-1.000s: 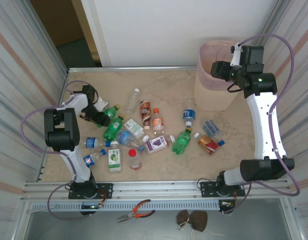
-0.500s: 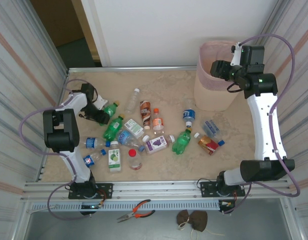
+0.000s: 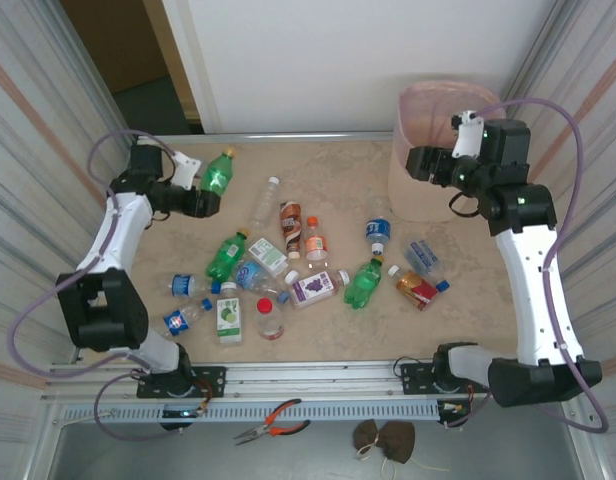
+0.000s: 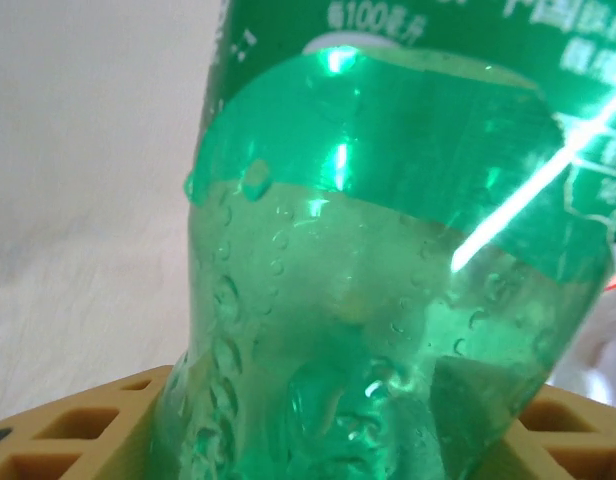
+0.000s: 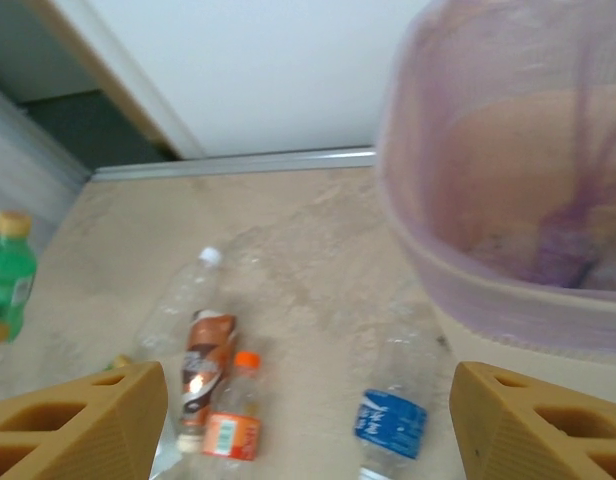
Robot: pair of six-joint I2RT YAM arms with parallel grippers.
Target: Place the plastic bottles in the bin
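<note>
Far right: tall pale pink perforated bin [image 3: 428, 105], bag-lined, thin-walled. Across the marbled table [image 3: 328, 160]: small plastic bottles [image 3: 318, 288], smooth, round, probably light, crushable and slippery; best pinched mid-body. Aloft at far left: green bottle [image 3: 217, 176], beaded inside with droplets, clamped by left gripper [image 3: 202, 198]. Right gripper [image 3: 416, 163] spread wide, empty, beside the bin.

Green bottle [image 3: 218, 176] aloft; pink bin [image 3: 413, 190] upright

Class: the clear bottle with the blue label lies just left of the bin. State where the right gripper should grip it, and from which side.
Grip the blue-label bottle across its labelled middle, descending from above. It lies flat, running roughly near-to-far, so the right gripper would probably close best on its rounded left and right flanks.
</note>
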